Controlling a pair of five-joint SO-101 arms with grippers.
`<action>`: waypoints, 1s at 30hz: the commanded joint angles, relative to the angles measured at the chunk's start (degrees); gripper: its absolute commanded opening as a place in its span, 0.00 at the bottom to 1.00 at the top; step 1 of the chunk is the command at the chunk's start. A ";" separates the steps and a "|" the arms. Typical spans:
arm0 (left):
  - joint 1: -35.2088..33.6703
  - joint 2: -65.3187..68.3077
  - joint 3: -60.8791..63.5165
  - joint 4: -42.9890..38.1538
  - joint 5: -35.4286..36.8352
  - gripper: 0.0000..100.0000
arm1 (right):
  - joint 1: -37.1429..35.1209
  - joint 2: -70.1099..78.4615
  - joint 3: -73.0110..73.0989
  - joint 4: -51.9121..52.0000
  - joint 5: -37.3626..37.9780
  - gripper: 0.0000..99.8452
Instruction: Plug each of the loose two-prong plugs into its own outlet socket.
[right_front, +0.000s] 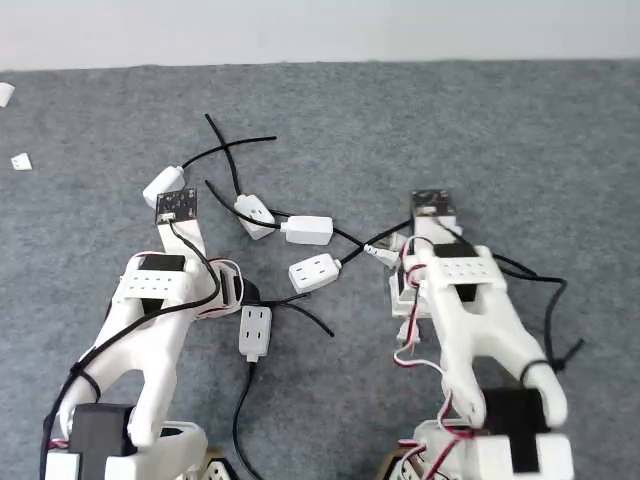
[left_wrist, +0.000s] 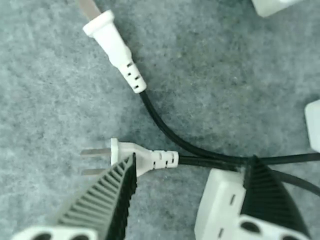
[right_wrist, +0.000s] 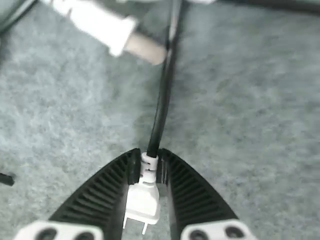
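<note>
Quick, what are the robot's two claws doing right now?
Left gripper: open, holding nothing.
Right gripper: closed on a white plug.

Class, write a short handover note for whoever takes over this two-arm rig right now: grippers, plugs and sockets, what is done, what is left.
Left gripper: open, one fingertip beside a loose plug; a second plug lies beyond it.
Right gripper: shut on a white plug, prongs pointing back toward the wrist.
Socket blocks lie between the arms; those facing up show empty slots.
Done: one plug grasped.
Left: as far as the views show, every plug is yet to be seated.
</note>
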 joint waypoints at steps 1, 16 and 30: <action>2.90 -0.18 -0.31 2.37 -0.53 0.32 | 0.22 -6.55 2.20 -1.89 0.18 0.01; 10.90 -3.16 1.98 3.87 -7.21 0.32 | 0.66 -7.43 4.13 -4.70 0.62 0.01; 11.52 -6.33 7.87 1.32 -17.76 0.20 | 0.75 -7.43 4.13 -4.70 0.70 0.01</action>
